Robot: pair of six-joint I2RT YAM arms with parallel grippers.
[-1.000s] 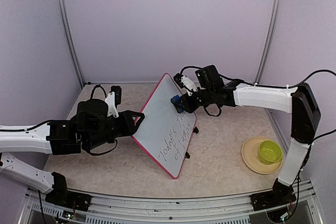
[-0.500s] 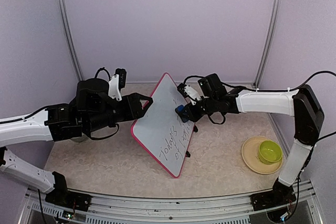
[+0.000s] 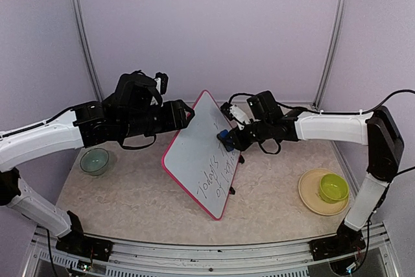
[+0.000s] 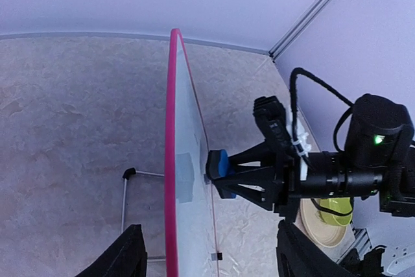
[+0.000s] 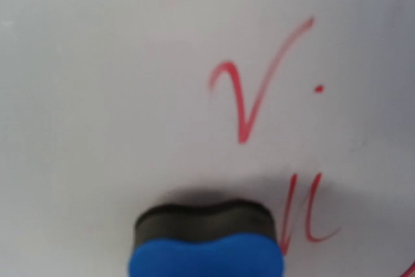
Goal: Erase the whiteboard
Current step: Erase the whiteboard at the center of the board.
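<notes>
Handwriting (image 3: 218,174) runs down the lower half of the large white rectangular whiteboard with a thin pink-red rim (image 3: 194,157), which we see propped at a tilt near the middle of the mottled beige tabletop (image 3: 130,192), resting on thin black stand legs (image 3: 232,191).

We find the right end effector (image 3: 228,135) clenched on a blue eraser with a black felt face (image 5: 206,244), and the felt is held just off the writing side of the board, about halfway up. From the right wrist we make out red pen strokes (image 5: 259,89) just above and beside the eraser.

We see the left end effector (image 4: 209,225) released, its fingers spread wide to either side of the board's upper left rim; neither finger appears to touch it.

Near the tabletop's left edge we note a small grey-green bowl (image 3: 94,160). At the right sits a lime-green bowl (image 3: 333,187) on a round tan plate (image 3: 310,198), well apart from the board.
</notes>
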